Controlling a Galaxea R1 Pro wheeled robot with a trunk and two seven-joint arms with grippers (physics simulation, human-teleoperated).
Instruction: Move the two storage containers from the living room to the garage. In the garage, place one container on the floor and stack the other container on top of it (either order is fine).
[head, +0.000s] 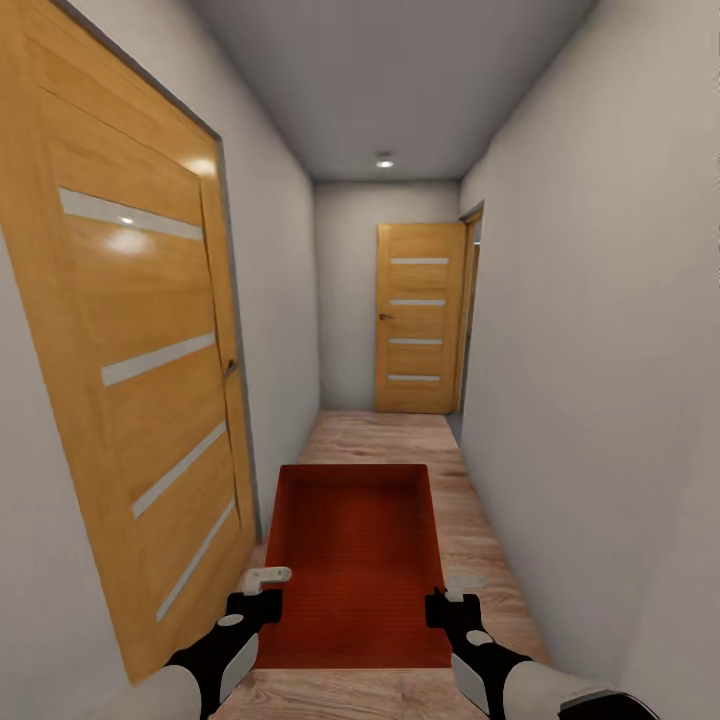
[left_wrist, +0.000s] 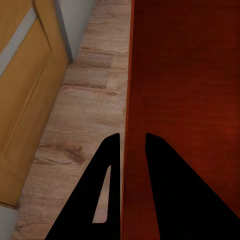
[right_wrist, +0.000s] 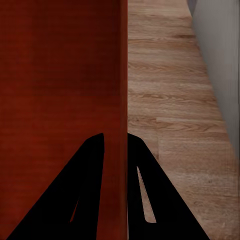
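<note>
One red-orange open-top storage container (head: 352, 560) hangs in front of me over a wood-plank hallway floor, carried between both arms. My left gripper (head: 266, 582) is shut on its left long wall, and in the left wrist view that gripper (left_wrist: 132, 145) has a finger on each side of the container wall (left_wrist: 131, 75). At the opposite side my right gripper (head: 455, 590) is shut on the right long wall; the right wrist view shows this gripper (right_wrist: 116, 137) straddling the rim (right_wrist: 123, 65). The container looks empty inside.
I am in a narrow hallway with white walls. A wooden door (head: 130, 400) with pale stripes is close on the left. Another wooden door (head: 418, 318) closes the far end, with an opening (head: 472, 300) beside it on the right. Light wood floor (head: 390, 435) runs ahead.
</note>
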